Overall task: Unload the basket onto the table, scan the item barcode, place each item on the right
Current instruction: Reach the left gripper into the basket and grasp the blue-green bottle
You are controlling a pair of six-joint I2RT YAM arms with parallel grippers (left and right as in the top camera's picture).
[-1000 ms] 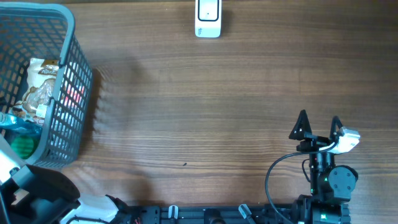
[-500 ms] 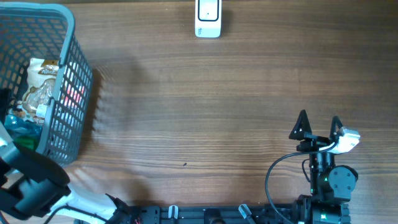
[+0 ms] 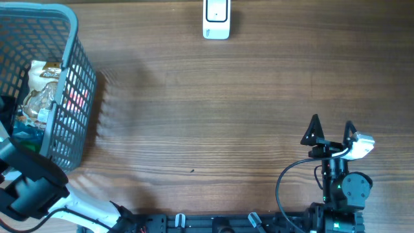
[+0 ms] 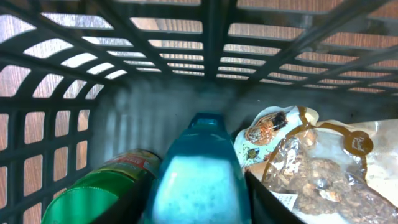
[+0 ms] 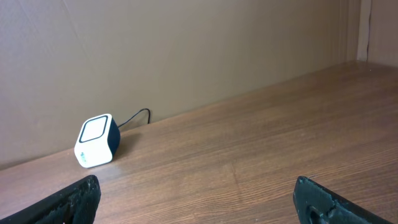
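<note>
Right gripper at table's 4 o'clock, jaws spread wide, empty. Left gripper inside grey basket at 9 o'clock, jaws closing on teal bottle. Green bottle touching at its 9, snack bag at its 3. White barcode scanner at 12 o'clock, well apart.

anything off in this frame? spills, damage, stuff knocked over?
Nothing stands out. The basket sits upright at the left of the table, with the teal bottle, green bottle and snack bag lying inside, nothing spilled. The scanner stands intact at the far edge.
</note>
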